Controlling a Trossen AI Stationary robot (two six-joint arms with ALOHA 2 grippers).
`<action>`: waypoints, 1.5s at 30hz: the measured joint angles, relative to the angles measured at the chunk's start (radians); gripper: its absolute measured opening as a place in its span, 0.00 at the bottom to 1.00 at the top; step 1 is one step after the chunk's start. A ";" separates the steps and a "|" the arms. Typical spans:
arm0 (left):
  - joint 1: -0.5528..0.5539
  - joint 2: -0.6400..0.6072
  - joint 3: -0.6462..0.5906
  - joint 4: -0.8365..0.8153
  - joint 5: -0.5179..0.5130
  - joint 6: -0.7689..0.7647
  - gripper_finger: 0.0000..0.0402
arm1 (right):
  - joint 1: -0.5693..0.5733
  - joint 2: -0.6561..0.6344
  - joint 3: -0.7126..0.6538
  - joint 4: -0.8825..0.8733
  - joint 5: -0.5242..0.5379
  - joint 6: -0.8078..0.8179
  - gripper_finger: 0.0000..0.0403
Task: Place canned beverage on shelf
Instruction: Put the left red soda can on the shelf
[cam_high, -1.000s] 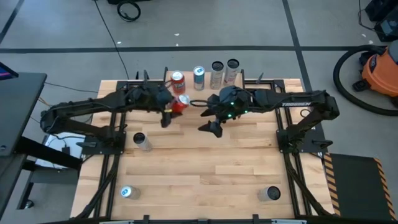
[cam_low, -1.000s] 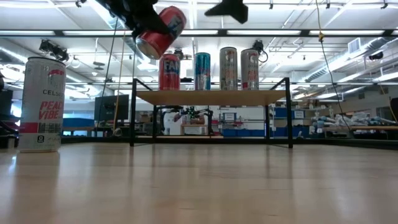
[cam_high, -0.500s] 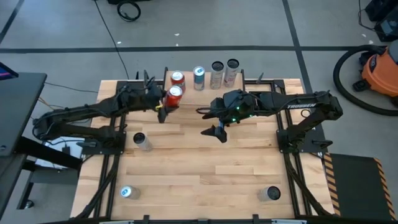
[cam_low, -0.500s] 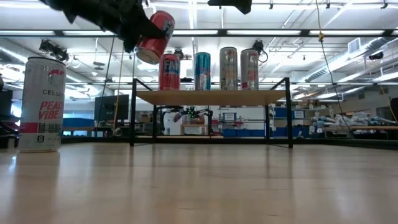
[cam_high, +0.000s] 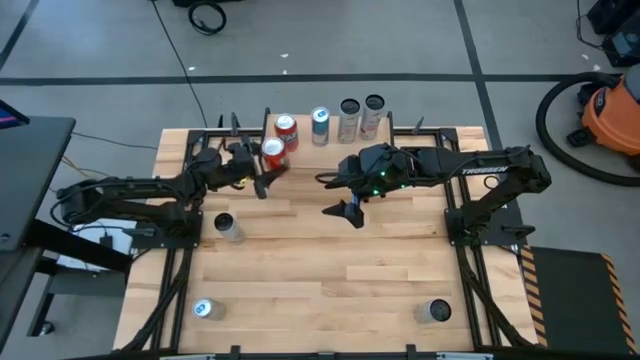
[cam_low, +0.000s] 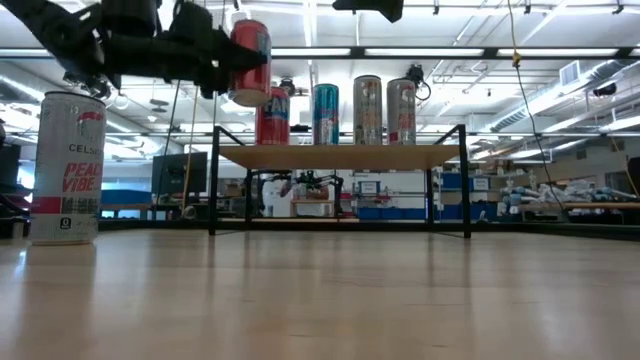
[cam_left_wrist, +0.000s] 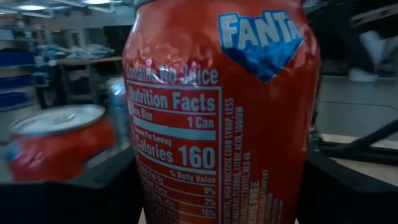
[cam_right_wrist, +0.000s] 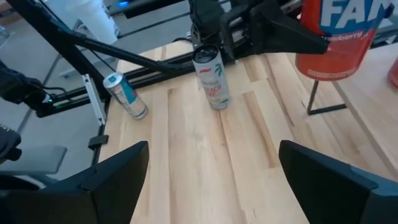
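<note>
My left gripper (cam_high: 266, 164) is shut on a red Fanta can (cam_high: 272, 152), which is upright in the air by the left end of the shelf (cam_low: 340, 156). The can fills the left wrist view (cam_left_wrist: 217, 112) and shows above board height in the low view (cam_low: 250, 62). The shelf stands at the table's far edge. Its wooden board carries another red can (cam_high: 286, 126), a blue can (cam_high: 320, 120) and two tall cans (cam_high: 360, 112). My right gripper (cam_high: 340, 195) is open and empty over the table's middle, near the shelf. My left gripper pinches the Fanta can's side wall (cam_left_wrist: 143, 186) between its two fingers, one on either side of the can. The fingers (cam_left_wrist: 93, 193) come in about level from the table's left. The can is upright and lifted clear of both table and shelf.
A tall Celsius can (cam_high: 228, 228) stands on the table's left, seen also in the low view (cam_low: 68, 168). One can (cam_high: 203, 310) stands at the near left and another (cam_high: 436, 312) at the near right. The shelf's black legs (cam_low: 213, 180) stand below the held can.
My left gripper has carried the Fanta can toward the table's left and far edge, to the shelf's left end. It has also turned, so the can has gone from strongly tilted to upright. The can stays lifted clear.
</note>
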 joint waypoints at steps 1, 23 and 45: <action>0.005 0.008 0.000 -0.001 -0.004 0.002 0.78 | 0.000 0.000 0.000 0.001 0.001 0.000 0.92; 0.052 0.273 0.000 0.222 -0.025 0.030 0.78 | 0.000 0.000 0.000 0.008 0.003 -0.019 0.92; 0.116 0.340 0.002 0.267 0.024 0.025 0.78 | 0.000 0.001 -0.001 0.016 0.003 -0.024 0.92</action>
